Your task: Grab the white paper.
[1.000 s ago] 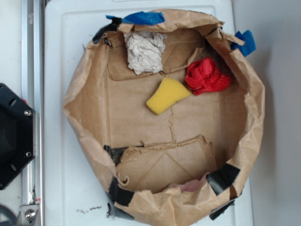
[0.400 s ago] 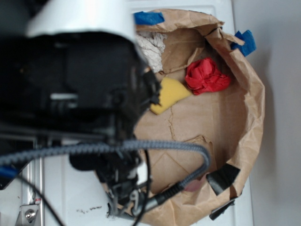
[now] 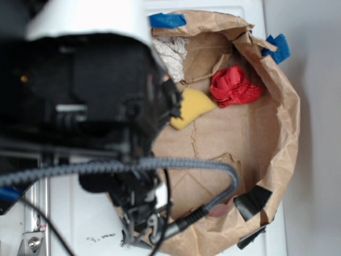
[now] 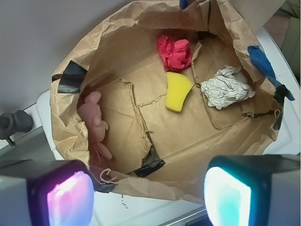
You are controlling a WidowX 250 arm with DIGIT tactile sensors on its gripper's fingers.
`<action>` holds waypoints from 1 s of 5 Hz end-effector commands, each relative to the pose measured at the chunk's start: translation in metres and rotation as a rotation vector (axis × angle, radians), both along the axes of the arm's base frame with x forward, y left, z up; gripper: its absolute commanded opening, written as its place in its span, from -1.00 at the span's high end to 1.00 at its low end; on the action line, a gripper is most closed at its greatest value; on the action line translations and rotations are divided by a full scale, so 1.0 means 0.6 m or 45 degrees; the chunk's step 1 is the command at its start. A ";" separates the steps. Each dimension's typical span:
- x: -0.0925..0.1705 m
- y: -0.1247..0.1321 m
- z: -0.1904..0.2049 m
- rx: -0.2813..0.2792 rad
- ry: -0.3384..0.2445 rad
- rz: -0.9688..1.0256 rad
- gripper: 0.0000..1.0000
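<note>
Wrist view shows the white paper [image 4: 227,88] at two o'clock inside the bag [image 4: 117,37], just right of the sponge [image 4: 178,92]. Below, the tool [image 4: 148,195] is spread wide, empty.

Off-white paper [image 4: 227,87], crumpled into a wrinkly ball with greyish folds, lying loose on brown paper floor at about two o'clock in wrist view; partly hidden in exterior view.

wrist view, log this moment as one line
gripper: open, empty | crumpled off-white paper ball: untouched, in brown paper bag | neighbour: yellow sponge wedge beside it
</note>
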State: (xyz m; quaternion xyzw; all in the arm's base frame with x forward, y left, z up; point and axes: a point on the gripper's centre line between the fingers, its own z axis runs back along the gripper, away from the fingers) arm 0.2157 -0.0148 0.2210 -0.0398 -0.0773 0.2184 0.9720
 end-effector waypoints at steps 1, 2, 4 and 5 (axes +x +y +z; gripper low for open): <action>0.027 0.033 -0.088 0.067 -0.186 0.584 -1.00; 0.022 0.060 -0.118 0.122 -0.164 0.802 -1.00; 0.010 0.098 -0.138 0.076 -0.003 1.064 -1.00; 0.010 0.098 -0.138 0.076 -0.003 1.064 -1.00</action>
